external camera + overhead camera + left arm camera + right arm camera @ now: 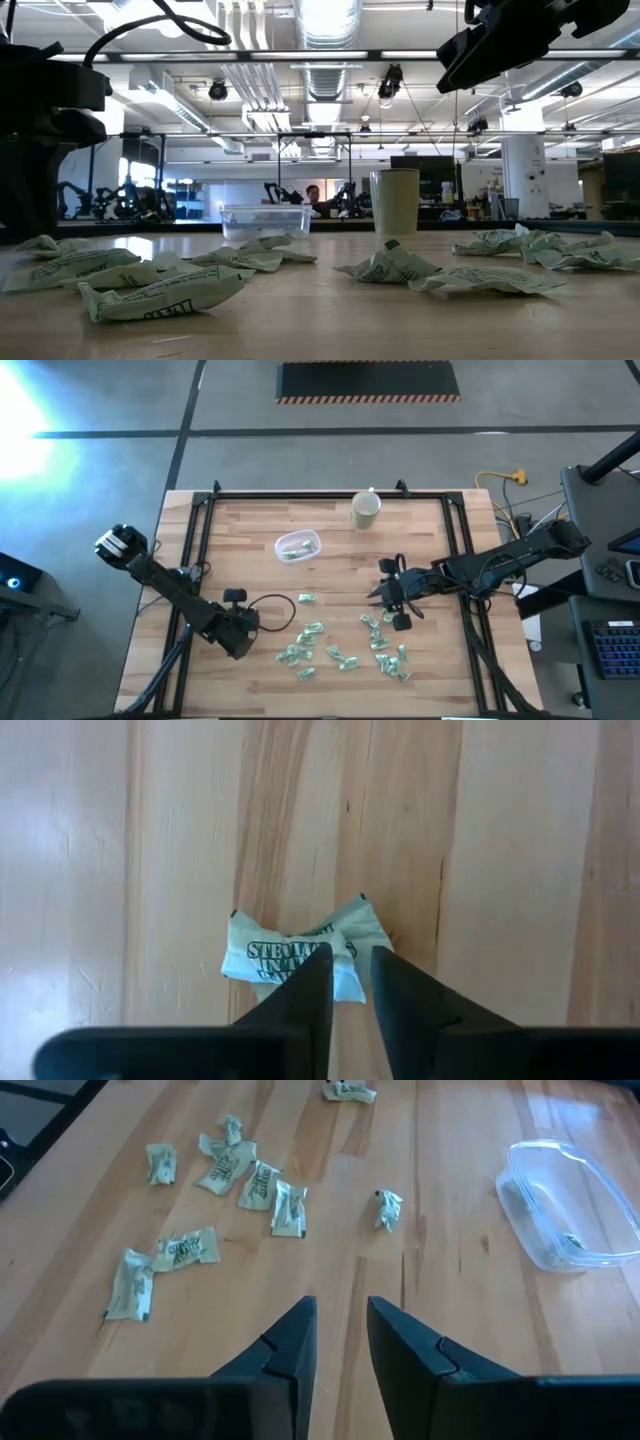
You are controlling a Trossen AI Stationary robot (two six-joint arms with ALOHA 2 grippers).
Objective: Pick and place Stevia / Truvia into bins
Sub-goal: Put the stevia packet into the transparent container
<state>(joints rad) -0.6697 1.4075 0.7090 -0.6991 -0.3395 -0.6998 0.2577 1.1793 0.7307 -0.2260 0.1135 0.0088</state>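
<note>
While green sachets (345, 645) lie scattered on the pale wood-plank table (250, 540) beneath an open-ceilinged workshop, the left gripper (350, 982) hovers over one sachet (290, 955); the right gripper (340, 1335) hovers narrowly parted, empty, near the clear tub (298, 546).

Bright, even indoor light. In the overhead view a strong white glare (25, 400) washes out the floor at the upper left corner, and the arms cast only faint, soft shadows on the table (330, 575). In the table-level view, ceiling lights (325, 20) overexpose, dark arm silhouettes are backlit, and the nearest sachets (160, 293) look slightly soft.
</note>
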